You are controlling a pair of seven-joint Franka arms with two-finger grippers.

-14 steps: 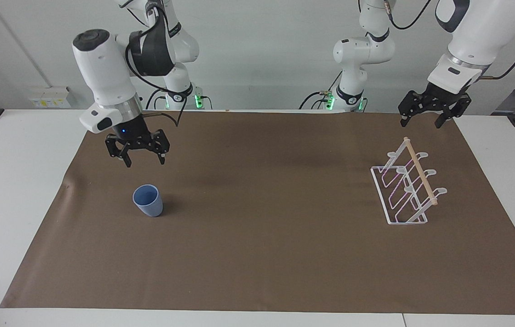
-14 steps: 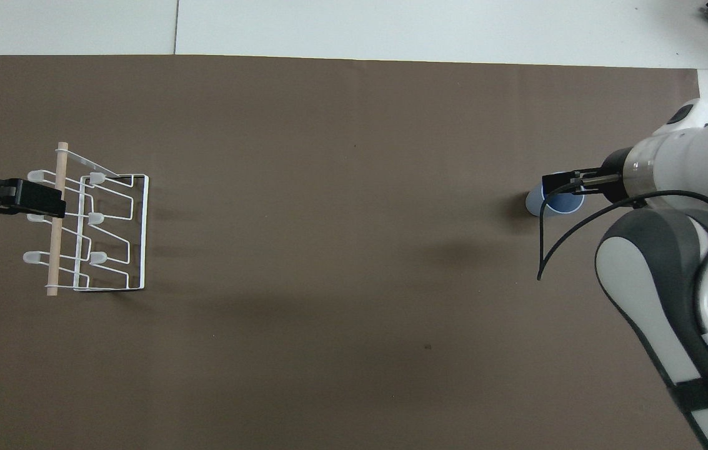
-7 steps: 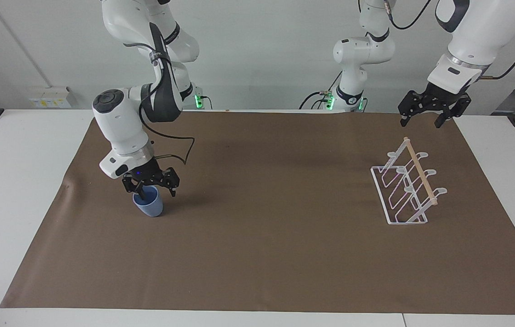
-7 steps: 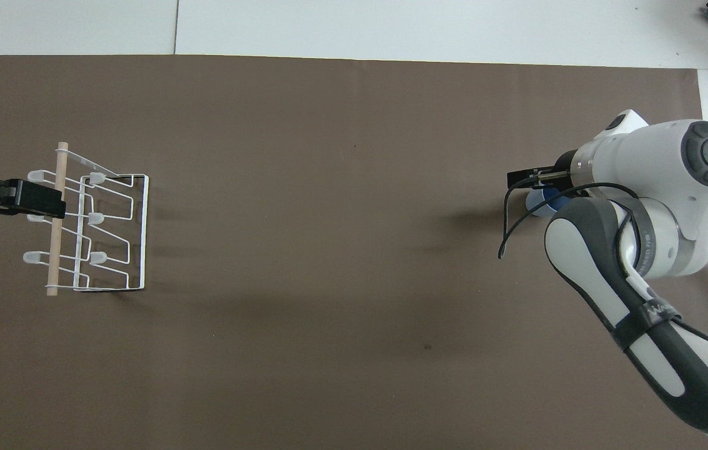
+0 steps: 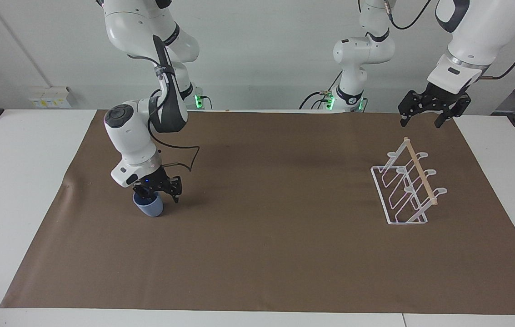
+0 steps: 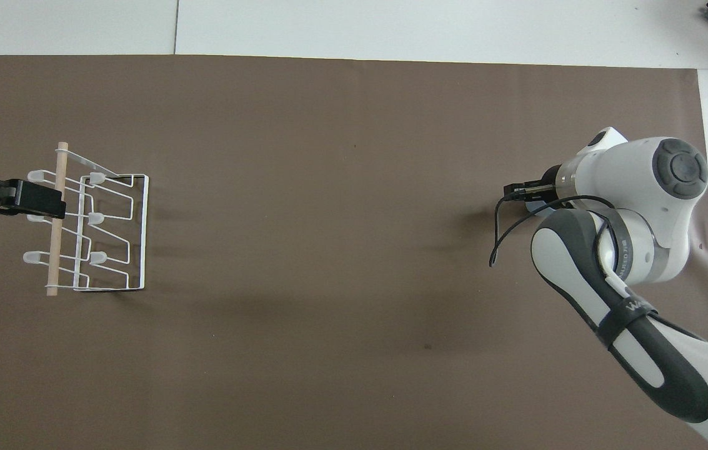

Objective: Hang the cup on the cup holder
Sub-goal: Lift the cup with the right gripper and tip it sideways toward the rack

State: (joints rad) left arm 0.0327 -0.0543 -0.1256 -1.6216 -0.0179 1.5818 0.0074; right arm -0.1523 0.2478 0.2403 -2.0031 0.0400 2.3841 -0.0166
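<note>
One cup (image 5: 149,206) and one cup holder (image 5: 406,188) are seen on a brown sheet (image 5: 266,254) laid over the white bench (image 5: 7,181). Two arms are counted, each ending in one black gripper.

The light-blue cup stands upright, rim up, toward the right arm's end of the bench. The right gripper (image 5: 157,192) has been lowered onto its rim: one of the fingers is seen at the rim on the cup's nearer-to-centre edge, while the other is lost among the dark parts at the cup's mouth. The fingers are closing but are not yet closed on the wall. In the overhead view the cup is almost wholly covered by the right gripper (image 6: 525,192) and its wrist.

The cup holder, a white wire rack with one pale wooden rod along its top, stands well apart from the cup, toward the left arm's end of the bench. Six looped prongs can be counted on the cup holder (image 6: 100,231) from above, and nothing hangs on them.

The left gripper (image 5: 429,114) is held in the air near the rack, its fingers spread apart and holding nothing.

A few pale letters show on the right arm's dark link, only partly readable.
</note>
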